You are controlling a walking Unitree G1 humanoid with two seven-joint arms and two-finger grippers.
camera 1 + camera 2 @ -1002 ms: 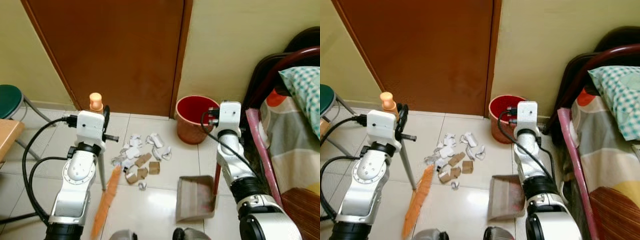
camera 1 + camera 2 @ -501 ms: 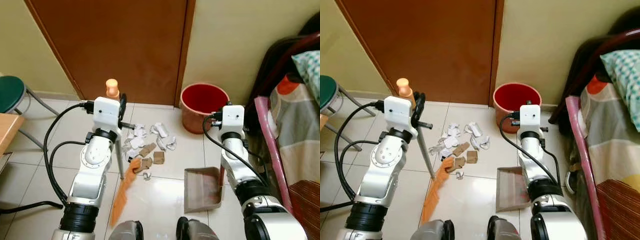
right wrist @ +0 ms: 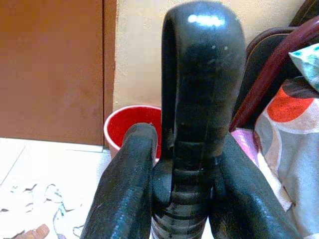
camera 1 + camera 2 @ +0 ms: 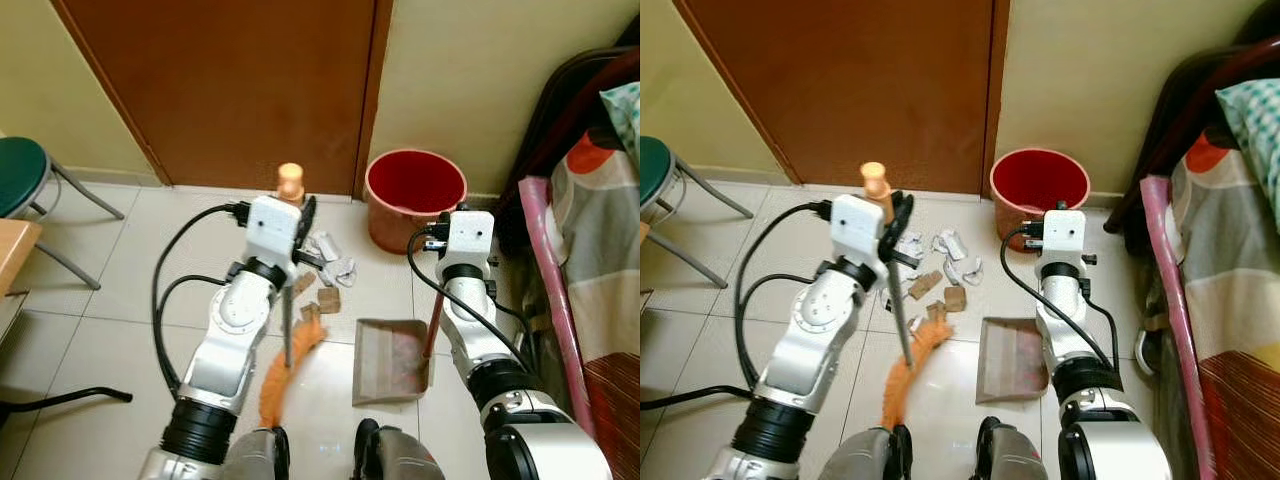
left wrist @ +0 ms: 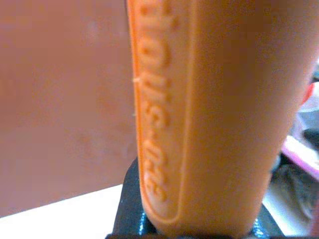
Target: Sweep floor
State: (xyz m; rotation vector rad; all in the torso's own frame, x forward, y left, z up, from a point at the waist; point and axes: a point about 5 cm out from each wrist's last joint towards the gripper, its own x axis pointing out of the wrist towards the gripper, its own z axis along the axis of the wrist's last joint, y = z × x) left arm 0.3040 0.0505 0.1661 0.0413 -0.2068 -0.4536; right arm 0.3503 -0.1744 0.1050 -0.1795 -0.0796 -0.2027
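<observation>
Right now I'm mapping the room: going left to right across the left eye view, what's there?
Green stool → broom → dustpan → bed.

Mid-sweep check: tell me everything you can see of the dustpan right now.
The dustpan is a brownish, flat scoop that looks like plastic, lying on the pale tiled floor in front of the red bucket, open mouth toward the broom. A thin red stem rises from its right rear corner to a black looped handle, which the right gripper clamps between its fingers. Its tray looks mostly bare; paper and cardboard scraps lie just off its back left corner, near the orange bristles.
</observation>
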